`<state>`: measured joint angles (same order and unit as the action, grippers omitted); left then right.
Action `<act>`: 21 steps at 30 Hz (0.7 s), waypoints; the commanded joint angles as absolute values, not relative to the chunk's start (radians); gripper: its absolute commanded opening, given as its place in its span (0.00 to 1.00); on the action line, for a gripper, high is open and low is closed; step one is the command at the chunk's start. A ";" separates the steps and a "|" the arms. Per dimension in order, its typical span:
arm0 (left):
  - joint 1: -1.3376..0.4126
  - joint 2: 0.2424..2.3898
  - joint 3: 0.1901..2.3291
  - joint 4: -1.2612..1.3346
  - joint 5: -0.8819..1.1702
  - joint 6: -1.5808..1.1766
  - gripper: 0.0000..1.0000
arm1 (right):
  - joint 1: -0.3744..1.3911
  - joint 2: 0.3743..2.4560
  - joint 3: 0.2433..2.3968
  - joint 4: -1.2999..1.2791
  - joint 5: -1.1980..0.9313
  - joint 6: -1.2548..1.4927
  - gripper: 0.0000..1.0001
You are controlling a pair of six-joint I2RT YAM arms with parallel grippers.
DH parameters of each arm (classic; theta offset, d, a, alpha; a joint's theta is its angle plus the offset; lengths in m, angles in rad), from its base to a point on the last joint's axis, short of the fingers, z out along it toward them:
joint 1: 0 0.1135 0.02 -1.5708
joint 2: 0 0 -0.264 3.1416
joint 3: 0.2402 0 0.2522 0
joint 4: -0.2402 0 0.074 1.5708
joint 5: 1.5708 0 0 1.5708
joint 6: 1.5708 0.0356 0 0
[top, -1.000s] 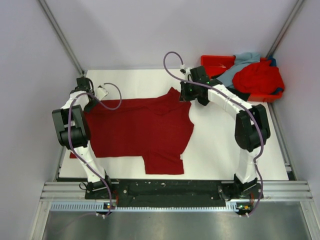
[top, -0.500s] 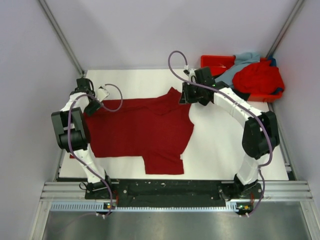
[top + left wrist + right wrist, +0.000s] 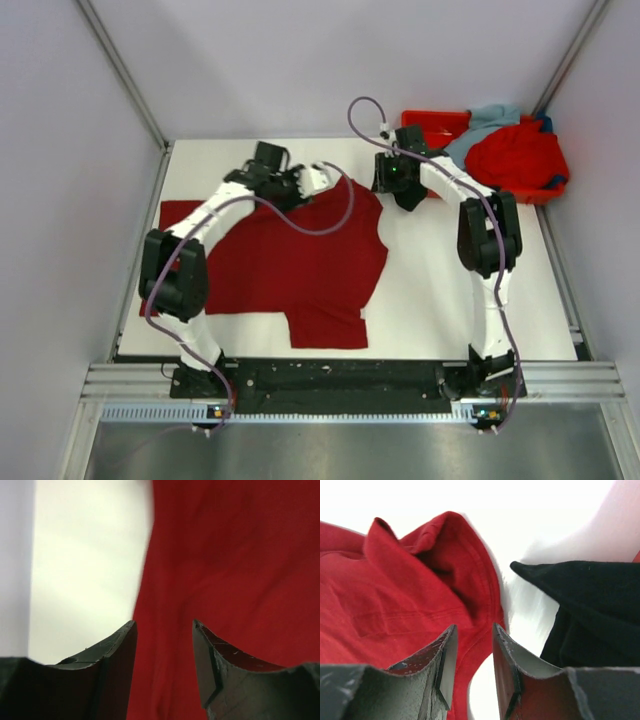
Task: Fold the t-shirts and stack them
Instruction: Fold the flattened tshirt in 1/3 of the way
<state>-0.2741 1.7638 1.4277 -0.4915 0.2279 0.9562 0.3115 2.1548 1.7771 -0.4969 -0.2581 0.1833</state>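
A dark crimson t-shirt (image 3: 285, 265) lies spread flat on the white table (image 3: 450, 290). My left gripper (image 3: 324, 181) hovers over its far edge, near the middle. Its jaws stand open above the crimson cloth (image 3: 225, 570), gripping nothing (image 3: 164, 626). My right gripper (image 3: 390, 190) is at the shirt's far right corner, jaws apart and empty (image 3: 473, 628), with a raised crimson fold (image 3: 435, 555) just ahead. A black t-shirt (image 3: 590, 610) lies to its right. A bright red t-shirt (image 3: 517, 155) and a pale grey-blue one (image 3: 488, 122) are heaped in the tray.
The orange-red plastic tray (image 3: 432, 124) stands at the table's back right corner, close behind my right arm. Pale walls with metal posts (image 3: 125, 75) enclose the table on three sides. Bare white table shows to the right of the crimson shirt.
Both grippers have opened. My left gripper has swung right from the shirt's far left corner to its far middle edge. The right gripper drew back slightly.
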 commanded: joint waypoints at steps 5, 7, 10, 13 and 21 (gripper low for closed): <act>-0.489 1.988 1.548 -0.448 0.330 0.795 0.54 | 0.316 2.244 1.893 -0.494 -0.270 0.144 0.33; -0.489 2.040 1.598 -0.474 0.307 0.756 0.54 | 0.318 2.261 1.896 -0.494 -0.290 0.150 0.32; -0.491 2.086 1.628 -0.505 0.298 0.756 0.54 | 0.324 2.284 1.899 -0.492 -0.281 0.152 0.30; -0.499 2.100 1.625 -0.551 0.322 0.782 0.54 | 0.331 2.299 1.894 -0.492 -0.299 0.158 0.27; -0.509 2.103 1.595 -0.569 0.272 0.781 0.44 | 0.350 2.307 1.893 -0.486 -0.295 0.163 0.25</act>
<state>-0.5045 2.1124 1.5787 -0.5552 0.2958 0.7891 0.3294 2.3016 1.8534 -0.5079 -0.2916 0.1604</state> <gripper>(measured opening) 0.499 0.251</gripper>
